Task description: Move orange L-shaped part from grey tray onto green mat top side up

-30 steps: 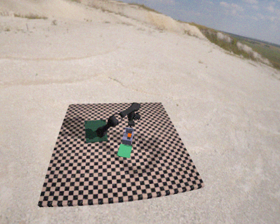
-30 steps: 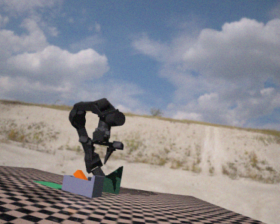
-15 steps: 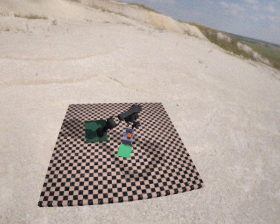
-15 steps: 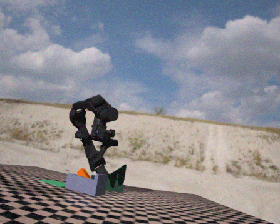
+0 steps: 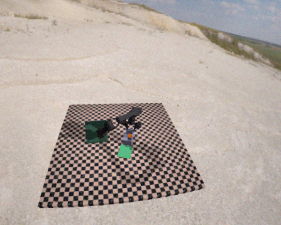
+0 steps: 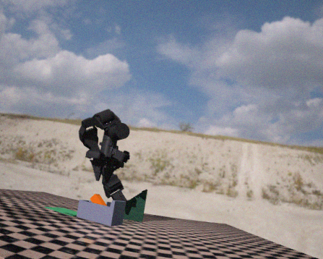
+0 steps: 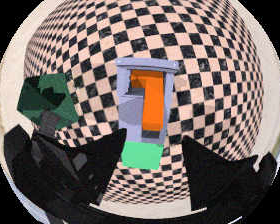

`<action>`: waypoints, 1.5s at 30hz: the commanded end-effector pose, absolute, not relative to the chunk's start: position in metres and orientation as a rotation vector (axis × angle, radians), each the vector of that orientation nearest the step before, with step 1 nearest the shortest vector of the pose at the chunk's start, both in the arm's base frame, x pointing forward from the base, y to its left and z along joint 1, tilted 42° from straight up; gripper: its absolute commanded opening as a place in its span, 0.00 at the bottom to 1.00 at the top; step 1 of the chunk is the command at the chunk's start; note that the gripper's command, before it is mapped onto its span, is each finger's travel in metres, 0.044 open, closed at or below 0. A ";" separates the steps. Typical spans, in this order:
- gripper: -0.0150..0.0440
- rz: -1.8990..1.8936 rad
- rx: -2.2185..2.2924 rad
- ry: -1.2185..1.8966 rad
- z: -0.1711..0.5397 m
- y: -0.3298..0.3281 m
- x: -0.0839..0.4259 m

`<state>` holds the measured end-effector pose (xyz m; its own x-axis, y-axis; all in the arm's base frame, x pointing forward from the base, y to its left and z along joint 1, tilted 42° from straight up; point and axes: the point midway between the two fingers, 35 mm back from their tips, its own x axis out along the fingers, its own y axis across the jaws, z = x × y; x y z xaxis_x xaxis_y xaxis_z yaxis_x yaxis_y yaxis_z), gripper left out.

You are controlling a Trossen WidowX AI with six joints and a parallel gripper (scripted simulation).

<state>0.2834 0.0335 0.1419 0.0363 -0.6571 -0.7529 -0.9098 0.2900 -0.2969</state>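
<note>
a: exterior view, left to right, quick. far left?

b: flat square green mat (image 5: 125, 151) (image 6: 62, 210) (image 7: 142, 155), just beside the tray. risk: part lands tilted or half off it if the pinch is crooked.

a: next, the part?

b: orange l-shaped part (image 5: 129, 136) (image 6: 97, 199) (image 7: 152, 107), in its pocket, straight end tipped up above the rim, l-shaped end low. a nudge could drop it flush again, then it needs another press.

a: claw?

b: black two-fingered gripper (image 5: 132, 126) (image 6: 101, 178) (image 7: 155, 136), partly open, nothing in it, above the tray. if it comes down off-centre, a fingertip hits the raised end instead of straddling it. pinch too high on that slope and it slips.

a: and the box?

b: grey rectangular tray (image 5: 126, 142) (image 6: 97, 213) (image 7: 146, 63). walls could stop a finger going low, or snag the l-shaped end if the lift is sideways. i'd line up first, then lift straight.
</note>
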 end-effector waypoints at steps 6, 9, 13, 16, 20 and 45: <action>0.73 0.398 -1.474 1.702 0.122 0.013 0.282; 0.73 0.397 -1.474 1.702 0.119 0.011 0.282; 0.73 0.397 -1.474 1.702 0.117 0.009 0.283; 0.73 0.397 -1.474 1.701 0.114 0.006 0.283; 0.73 0.397 -1.474 1.701 0.109 0.002 0.284; 0.68 0.392 -1.468 1.698 0.086 -0.019 0.285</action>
